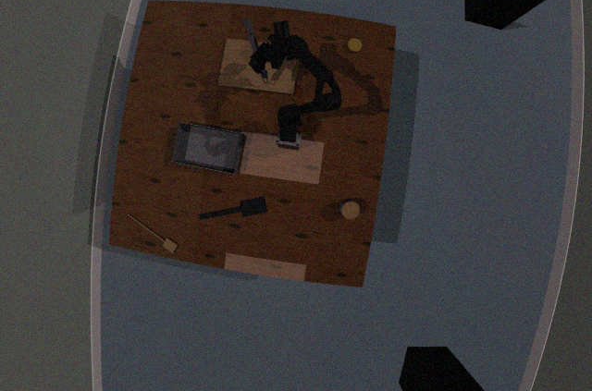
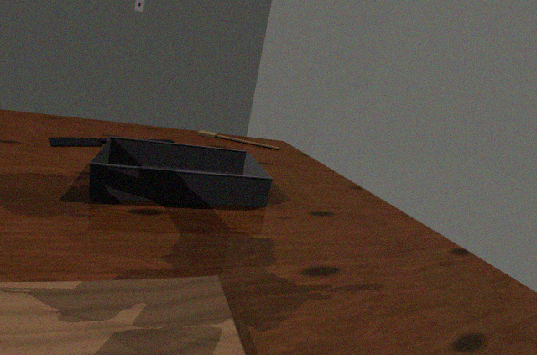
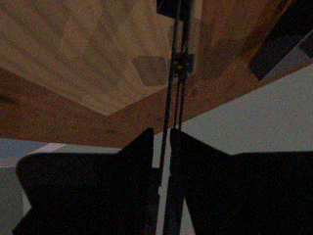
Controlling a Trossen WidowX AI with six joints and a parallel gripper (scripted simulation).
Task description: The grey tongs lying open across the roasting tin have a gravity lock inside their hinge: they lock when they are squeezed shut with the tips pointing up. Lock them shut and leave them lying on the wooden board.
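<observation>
The grey tongs (image 1: 250, 34) (image 3: 169, 105) are held in the air over the wooden board (image 1: 232, 47) (image 2: 26, 336) (image 3: 73, 34). My gripper (image 1: 257, 65) (image 3: 161, 133) is shut on the tongs; in the wrist view their two arms run close together between the fingers. The hinge end, with a small block (image 3: 184, 66), points away from the fingers towards the board side; the tips are out of the wrist view. The tongs look steeply tilted, but the exact angle and the lock inside the hinge cannot be seen. Neither gripper nor tongs show in the exterior view.
The roasting tin (image 1: 240, 152) (image 2: 234, 190) stands beside a pale rectangle (image 1: 282, 159) at the arm's base. A dark spatula (image 1: 252, 206) (image 2: 78, 141), a brush (image 1: 169, 245) (image 2: 208, 134), a yellow disc (image 1: 354, 44) and a tan round thing (image 1: 350, 210) are on the table.
</observation>
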